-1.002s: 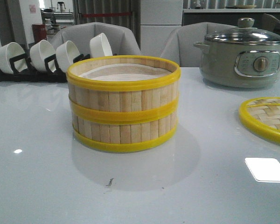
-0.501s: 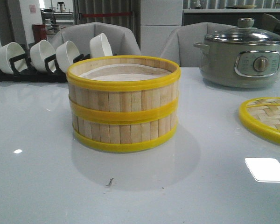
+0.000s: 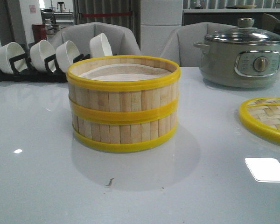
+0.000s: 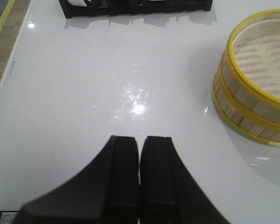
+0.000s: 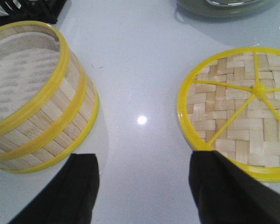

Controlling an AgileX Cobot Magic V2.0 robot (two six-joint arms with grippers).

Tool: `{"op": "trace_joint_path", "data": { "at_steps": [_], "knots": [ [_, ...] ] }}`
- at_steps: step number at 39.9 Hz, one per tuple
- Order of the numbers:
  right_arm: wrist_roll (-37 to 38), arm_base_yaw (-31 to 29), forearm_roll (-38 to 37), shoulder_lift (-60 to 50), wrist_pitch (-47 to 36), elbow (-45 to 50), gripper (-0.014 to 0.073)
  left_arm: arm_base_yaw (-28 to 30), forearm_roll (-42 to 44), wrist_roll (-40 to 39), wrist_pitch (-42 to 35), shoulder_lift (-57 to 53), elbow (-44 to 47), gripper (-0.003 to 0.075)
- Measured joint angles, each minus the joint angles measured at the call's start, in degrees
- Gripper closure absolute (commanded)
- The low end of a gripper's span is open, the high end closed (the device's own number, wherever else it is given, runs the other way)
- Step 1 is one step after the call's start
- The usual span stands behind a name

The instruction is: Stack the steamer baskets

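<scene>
On the white surface, the two steamer baskets stand stacked, between both sets of fingers. The lid lies just beyond the right fingers, which are spread wide and empty. The left fingers are pressed together, empty.

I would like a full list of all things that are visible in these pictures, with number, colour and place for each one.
steamer baskets: two, pale bamboo with yellow rims, stacked one on the other at the table's middle.
woven lid: one, bamboo with yellow rim, flat on the table right of the stack.
electric pot: one, grey with glass lid, far right.
bowls: four, white, standing in a black rack at far left.
chairs: two, grey, behind the table.
table: one, glossy white.
left claw: black, shut, empty, above bare table.
right claw: black, open, empty, between stack and lid.
</scene>
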Motion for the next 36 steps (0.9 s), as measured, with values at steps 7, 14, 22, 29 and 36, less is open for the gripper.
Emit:
{"op": "trace_joint_path", "data": {
  "at_steps": [7, 14, 22, 29, 36],
  "knots": [
    [0.0, 0.0, 0.0, 7.0, -0.9, 0.0, 0.0076, 0.0, 0.0, 0.0, 0.0, 0.0, 0.0, 0.0629],
    [0.0, -0.9, -0.9, 15.1, -1.7, -3.5, 0.0085, 0.0, 0.0, 0.0, 0.0, 0.0, 0.0, 0.0629],
    [0.0, -5.8, -1.3, 24.4, 2.4, -13.1, 0.0258, 0.0, 0.0, 0.0, 0.0, 0.0, 0.0, 0.0629],
    [0.0, -8.8, -2.2, 30.7, 4.5, -19.8, 0.0307, 0.0, 0.0, 0.0, 0.0, 0.0, 0.0, 0.0629],
    [0.0, -10.9, -2.8, 33.3, 0.8, -21.2, 0.0307, 0.0, 0.0, 0.0, 0.0, 0.0, 0.0, 0.0629]
  ]
}}
